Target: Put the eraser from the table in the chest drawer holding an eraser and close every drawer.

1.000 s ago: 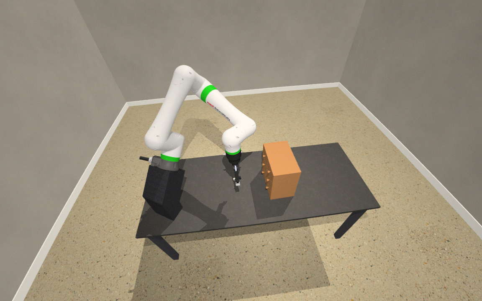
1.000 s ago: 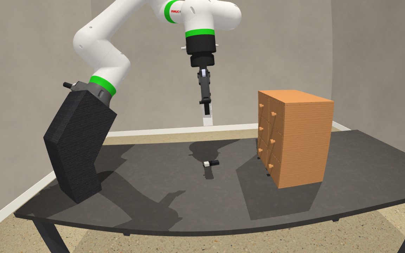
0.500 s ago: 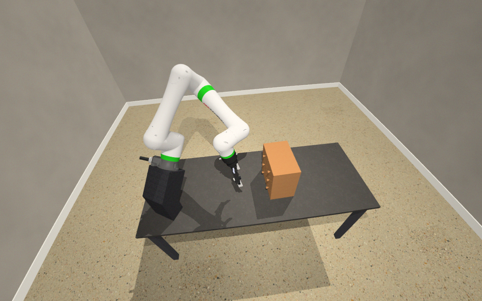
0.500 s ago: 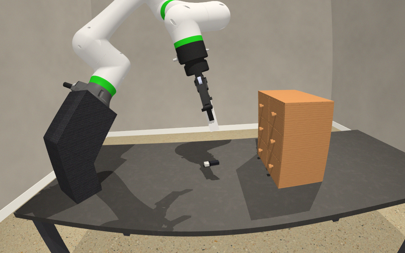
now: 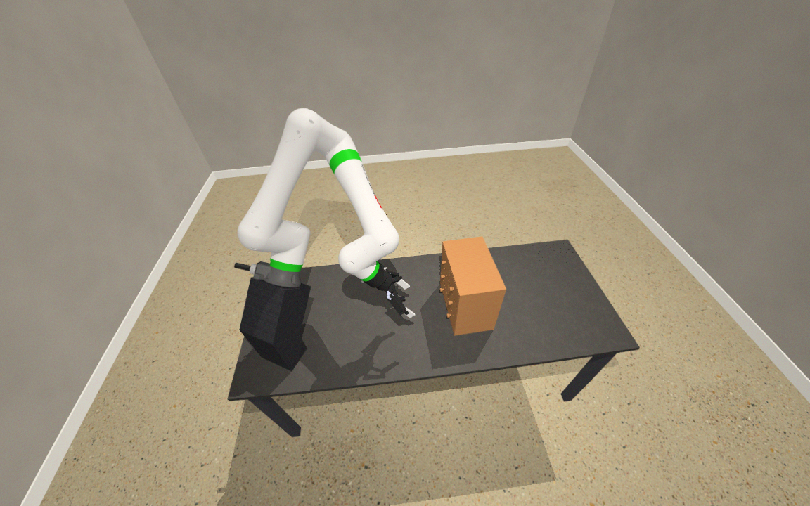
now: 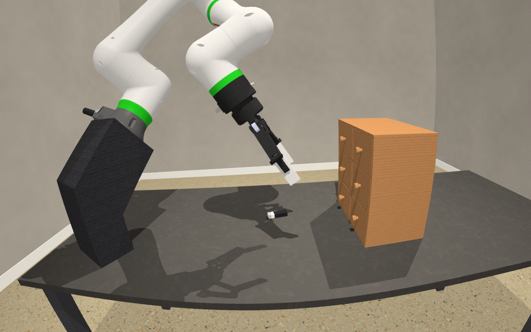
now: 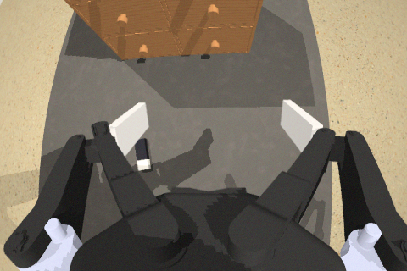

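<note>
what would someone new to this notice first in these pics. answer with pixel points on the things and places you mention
The big white arm (image 5: 275,182) (image 6: 135,62) most likely draws the eye first, bent over the dark table (image 5: 553,314) (image 6: 486,206) with its gripper (image 5: 406,299) (image 6: 292,169) (image 7: 213,113) wide open. Next comes the bright orange chest (image 5: 480,277) (image 6: 399,185) (image 7: 144,4), standing in front of the gripper with its knobbed drawers closed. The small black-and-white eraser (image 6: 277,214) (image 7: 142,154) lies between the arm's base and the chest.

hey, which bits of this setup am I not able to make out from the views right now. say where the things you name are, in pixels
- Insides of the chest (image 5: 480,270) (image 6: 399,185) (image 7: 170,4): every view; the shut drawer fronts and the casing hide them, so which drawer has the other eraser is unknown.
- Chest's back: every view; it faces away.
- Chest's top: wrist view; cut off by the upper edge.
- Arm's elbow: exterior view; cut off by the upper edge.
- Any print on the eraser (image 6: 277,214) (image 7: 142,154): exterior and wrist views; too small.
</note>
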